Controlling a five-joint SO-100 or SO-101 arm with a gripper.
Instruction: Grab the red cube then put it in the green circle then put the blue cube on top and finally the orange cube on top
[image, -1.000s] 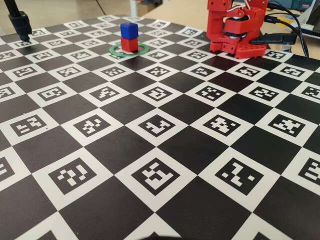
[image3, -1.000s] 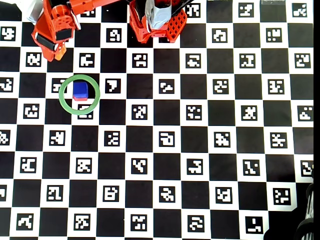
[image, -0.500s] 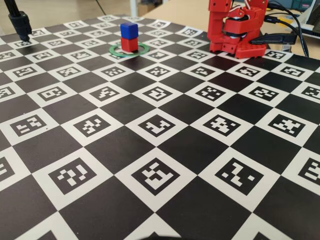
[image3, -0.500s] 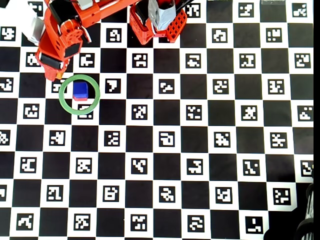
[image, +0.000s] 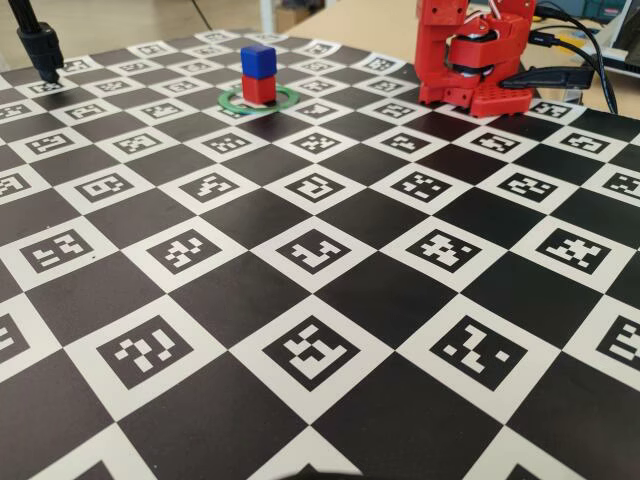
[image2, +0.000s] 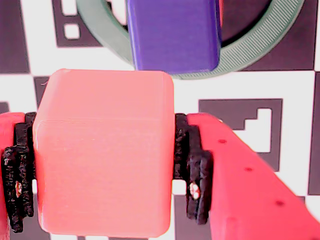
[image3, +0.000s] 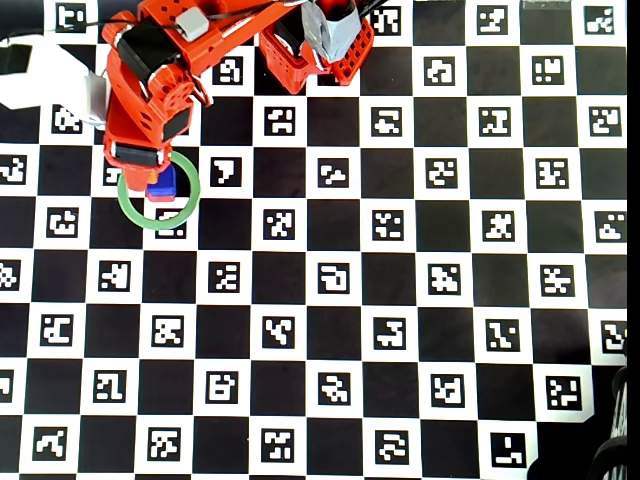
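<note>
The hand (image2: 105, 170) clamps the matte orange cube (image2: 102, 152), seemingly above the blue cube (image2: 172, 32).

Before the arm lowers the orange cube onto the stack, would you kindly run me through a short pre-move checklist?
1. Small matte orange cube clamped between the claw pads: ok.
2. Small matte red cube inside the thin flat green ring: ok.
3. Small deep-blue cube sitting squarely on the red cube: ok.
4. Orange cube centred over the blue cube: not ok; in the wrist view it sits off to one side.
5. Height clearance above the stack: cannot tell.
</note>
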